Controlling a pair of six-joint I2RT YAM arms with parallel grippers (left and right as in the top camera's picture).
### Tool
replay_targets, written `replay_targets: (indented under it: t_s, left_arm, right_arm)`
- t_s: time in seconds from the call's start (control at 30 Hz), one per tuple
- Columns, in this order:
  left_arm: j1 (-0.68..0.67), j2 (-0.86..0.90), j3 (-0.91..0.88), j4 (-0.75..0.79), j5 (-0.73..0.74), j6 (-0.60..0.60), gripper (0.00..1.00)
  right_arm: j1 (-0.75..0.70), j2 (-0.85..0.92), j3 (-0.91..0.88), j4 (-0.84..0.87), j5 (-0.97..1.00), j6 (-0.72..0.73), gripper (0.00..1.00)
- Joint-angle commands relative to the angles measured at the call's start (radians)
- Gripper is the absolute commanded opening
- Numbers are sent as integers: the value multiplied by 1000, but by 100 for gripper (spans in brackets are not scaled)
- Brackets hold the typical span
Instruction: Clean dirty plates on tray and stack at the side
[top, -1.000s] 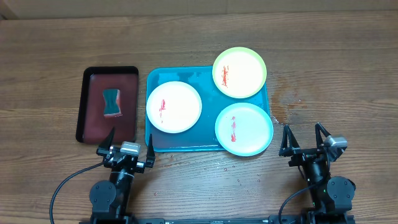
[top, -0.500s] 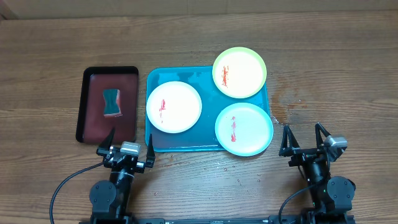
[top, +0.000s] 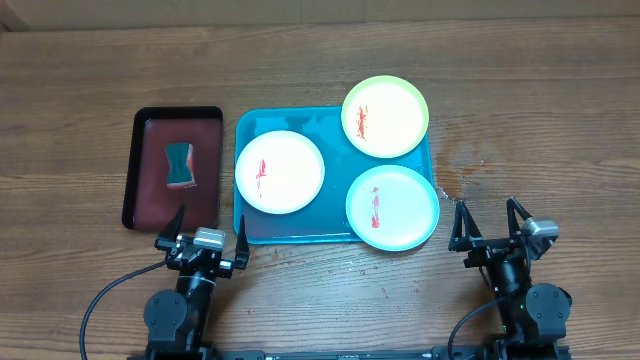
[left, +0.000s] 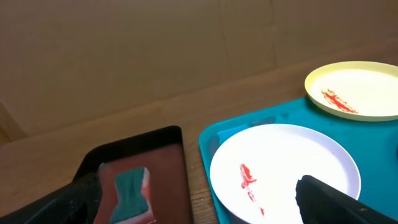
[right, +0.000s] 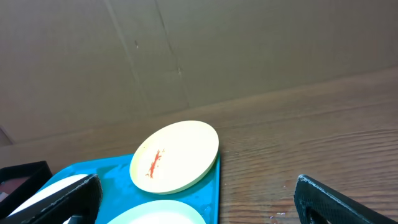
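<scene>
Three plates with red smears lie on the cyan-blue tray (top: 268, 228): a white plate (top: 280, 171) at left, a yellow-green rimmed plate (top: 385, 116) at the back right, overhanging the rim, and a pale cyan plate (top: 392, 208) at the front right. My left gripper (top: 208, 229) is open and empty at the near table edge, in front of the tray's left corner. My right gripper (top: 490, 220) is open and empty, right of the tray's front corner. The left wrist view shows the white plate (left: 292, 165), the right wrist view the yellow-green plate (right: 177, 155).
A black tray with a dark red inside (top: 146, 190) lies left of the blue tray and holds a teal sponge (top: 180, 164). Wet spots mark the wood (top: 462, 170) right of the blue tray. Brown cardboard stands behind the table.
</scene>
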Motion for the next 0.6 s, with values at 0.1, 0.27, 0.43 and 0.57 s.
replay_targets:
  t_s: [0.1, 0.27, 0.43, 0.57]
  left_arm:
    - [11, -9, -5, -1, 5, -1, 100]
    - [11, -9, -5, -1, -5, 24, 100]
    - [11, -9, -5, -1, 3, 19, 100]
    - [11, -9, -5, 42, 5, 19, 100]
  right_arm:
    - [6, -6, -10, 5, -4, 2, 100]
    - [6, -6, -10, 1, 44, -5, 100]
    - [6, -6, -10, 5, 25, 3, 100]
    - [6, -6, -7, 5, -49, 3, 100]
